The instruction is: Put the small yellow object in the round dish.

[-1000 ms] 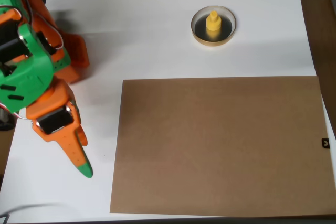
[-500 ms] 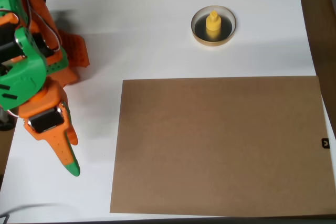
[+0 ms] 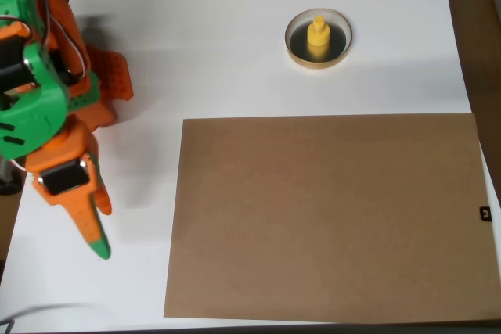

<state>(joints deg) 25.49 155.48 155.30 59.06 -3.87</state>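
- Overhead view: the small yellow object [image 3: 317, 36] stands upright inside the round dish [image 3: 296, 54], wider base down on the dark inside, narrower knob up.
- The round dish sits on the white table [image 3: 235, 44], upper middle of the picture, a little right of centre. Its tan rim is clear of everything else.
- A large brown cardboard sheet [image 3: 329, 217] lies flat on the table below the dish, apart from it, with a strip of white table between them. It covers most of the lower right of the picture.
- A small black tag [image 3: 485, 213] shows at the sheet's right edge.
- The arm [image 3: 35, 107], green and orange, is at the far left edge of the picture, well apart from the dish and the yellow object.
- The hand [image 3: 95, 244] points down-right over bare white table, just left of the sheet. Its orange fingers end in a green tip and are apart: open, holding nothing.
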